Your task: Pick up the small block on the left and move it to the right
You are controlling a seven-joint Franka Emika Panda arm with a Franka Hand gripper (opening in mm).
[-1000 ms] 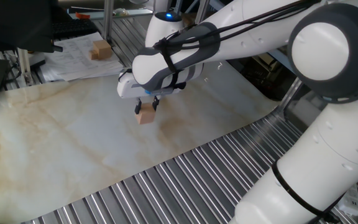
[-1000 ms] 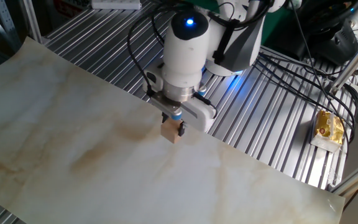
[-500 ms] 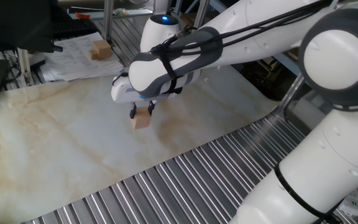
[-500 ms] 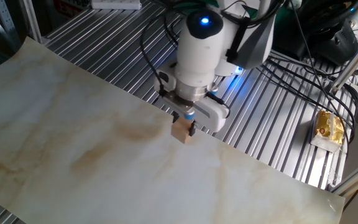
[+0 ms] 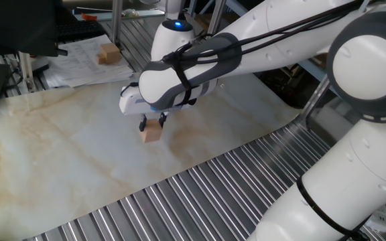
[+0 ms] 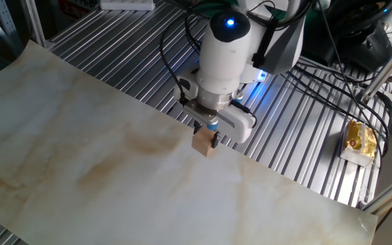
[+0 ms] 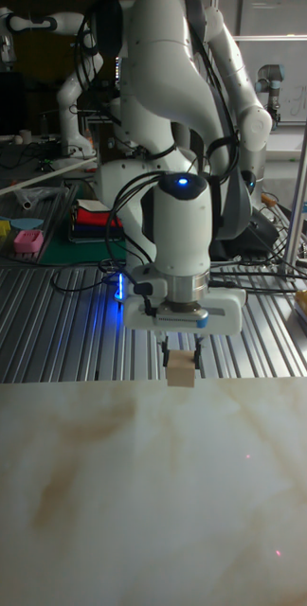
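Fingers (image 5: 152, 122) with small block (image 5: 151, 132), farther left

Arm is reaching in over the tabletop (image 5: 59, 154) with the wrist pointing straight down and its blue status light glowing. Pincer (image 5: 152, 122) (image 6: 205, 138) (image 7: 181, 360) is hanging vertical, fingers clamping the small block (image 5: 151, 132) (image 6: 203, 143) (image 7: 181, 370) well above the surface.
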